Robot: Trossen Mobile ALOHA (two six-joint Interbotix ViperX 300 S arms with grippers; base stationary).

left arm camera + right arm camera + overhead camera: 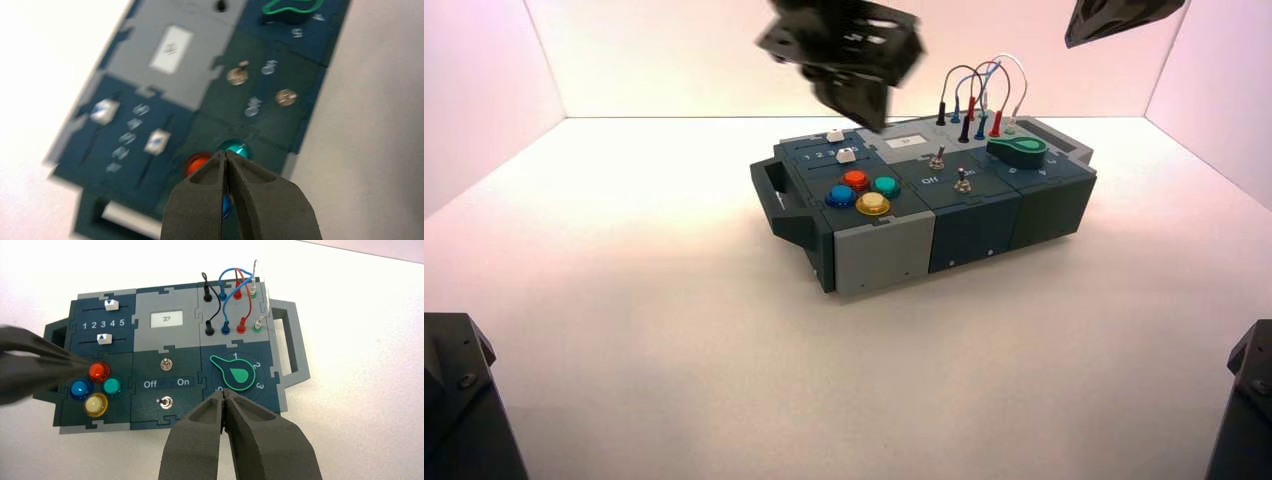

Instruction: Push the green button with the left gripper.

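Observation:
The green button (pixel 886 185) is a small teal dome in the four-button cluster at the box's near-left corner. It also shows in the left wrist view (pixel 236 148) and the right wrist view (pixel 113 386). My left gripper (pixel 871 120) hangs in the air above the box's left part, clear of the buttons. In its own view its shut fingertips (pixel 225 154) line up just short of the green button, between it and the red button (pixel 197 162). My right gripper (pixel 1114 15) is parked high at the back right, shut and empty (pixel 223 392).
Red (pixel 855 179), blue (pixel 840 195) and yellow (pixel 872 203) buttons surround the green one. Two white sliders (pixel 106 321), a display reading 37 (pixel 166 318), two toggle switches (pixel 165 383), a dark-green knob (pixel 235 375) and looped wires (pixel 235 295) fill the rest of the box.

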